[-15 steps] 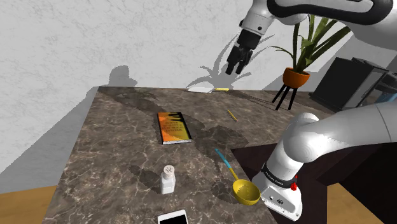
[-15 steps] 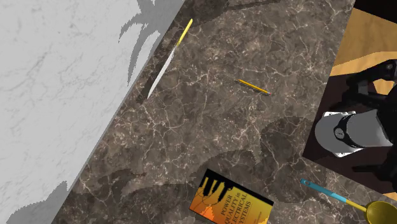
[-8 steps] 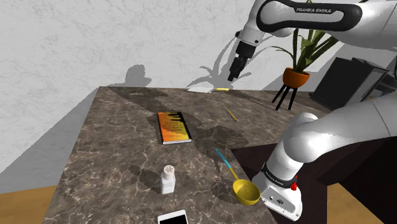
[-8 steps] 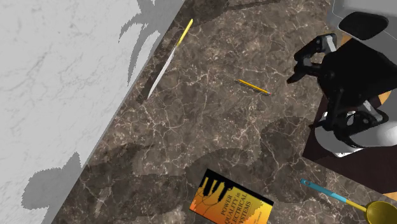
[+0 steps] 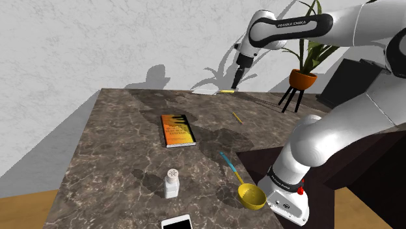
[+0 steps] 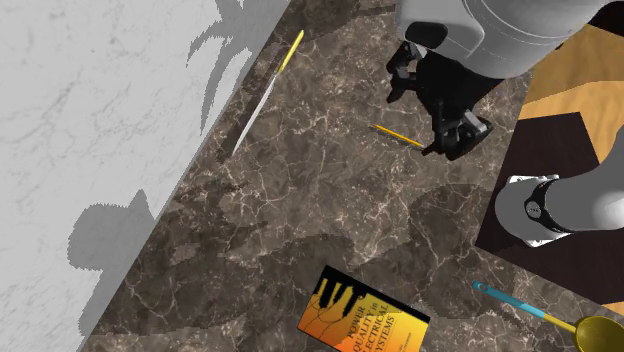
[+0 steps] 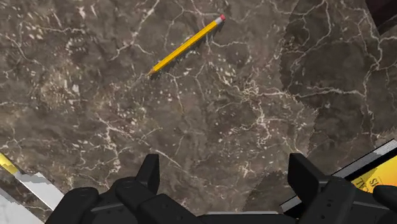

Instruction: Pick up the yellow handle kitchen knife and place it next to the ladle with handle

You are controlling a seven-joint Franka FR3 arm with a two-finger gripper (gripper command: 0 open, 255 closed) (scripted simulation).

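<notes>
- Wrist view: gripper is wide open. Its 2 black fingers stand far apart w/ only bare table btw them. It holds nothing.
- The kitchen knife lies flat at the far edge of the marble table, right by the white wall. It has a yellow handle at one end & a pale blade at the other.
- Gripper hangs up in the air, not touching the knife. A pencil lies below it; the knife is off to one side.
- Ladle, w/ blue handle & yellow bowl, lies near the robot's stand, well apart from the knife. A book & a salt shaker also sit on the table.
- Knife is prob. light, hard & stiff, so it won't bend. Blade looks thin & slippy, so it's a bad place to pinch.
- Best spot to grab: the yellow handle, across its narrow sides, near its middle so the knife won't tip.
- It lies flat, so the fingers must go right down to the table. Wall is close, so not much room there.
</notes>
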